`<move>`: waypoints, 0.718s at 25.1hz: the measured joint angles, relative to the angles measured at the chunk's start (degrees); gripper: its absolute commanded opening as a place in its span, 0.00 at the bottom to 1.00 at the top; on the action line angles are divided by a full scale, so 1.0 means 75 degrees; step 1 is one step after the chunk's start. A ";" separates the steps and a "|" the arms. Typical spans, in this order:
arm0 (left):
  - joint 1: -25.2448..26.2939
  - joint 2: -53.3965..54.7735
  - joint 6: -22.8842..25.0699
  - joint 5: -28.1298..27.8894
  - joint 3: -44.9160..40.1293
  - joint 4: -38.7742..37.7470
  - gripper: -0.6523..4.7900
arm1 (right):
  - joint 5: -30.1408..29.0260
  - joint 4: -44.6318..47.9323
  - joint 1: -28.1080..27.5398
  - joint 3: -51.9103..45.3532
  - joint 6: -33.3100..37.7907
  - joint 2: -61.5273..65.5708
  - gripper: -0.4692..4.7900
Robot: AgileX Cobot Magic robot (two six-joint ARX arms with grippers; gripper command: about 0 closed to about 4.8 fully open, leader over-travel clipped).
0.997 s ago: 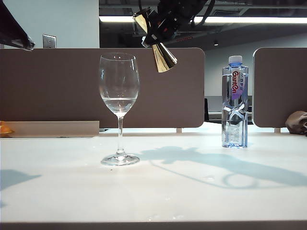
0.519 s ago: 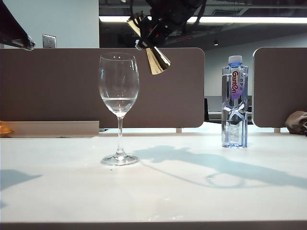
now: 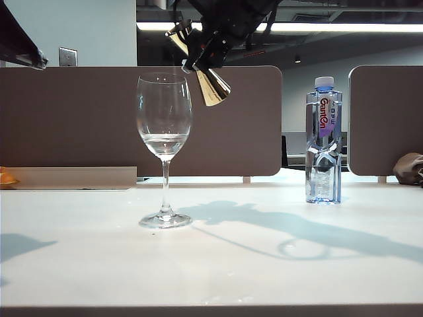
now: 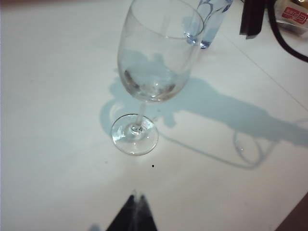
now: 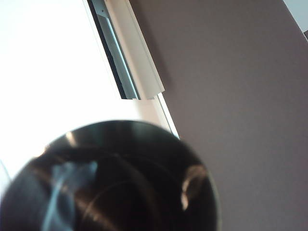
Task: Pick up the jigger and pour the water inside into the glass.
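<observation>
At two o'clock above the wine glass (image 3: 164, 148), the right claw (image 3: 198, 54) grips the tilted jigger (image 3: 200, 66) by its waist; a water bottle (image 3: 324, 140) stands well apart at three o'clock. Water (image 3: 164, 144) lies in the glass on the surface (image 3: 264, 264). The left claw (image 4: 132, 219) is mostly cut off; I cannot tell its state.

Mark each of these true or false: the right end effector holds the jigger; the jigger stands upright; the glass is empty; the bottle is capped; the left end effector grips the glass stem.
1. The right end effector holds the jigger. True.
2. The jigger stands upright. False: it hangs tilted, above and just right of the glass rim.
3. The glass is empty. False: water sits low in the bowl.
4. The bottle is capped. True.
5. The left end effector grips the stem. False: it is apart from the glass.
</observation>
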 measured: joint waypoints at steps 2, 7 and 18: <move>0.0000 0.0000 0.0000 0.0000 0.0000 0.0000 0.13 | 0.0076 0.0000 0.0000 0.0000 -0.0070 0.0000 0.11; 0.0000 0.0000 0.0000 0.0000 0.0000 0.0000 0.13 | 0.0096 0.0000 0.0000 0.0000 -0.0233 0.0000 0.11; 0.0000 0.0000 0.0000 0.0000 0.0000 0.0000 0.13 | 0.0099 0.0000 0.0000 0.0000 -0.0699 0.0000 0.11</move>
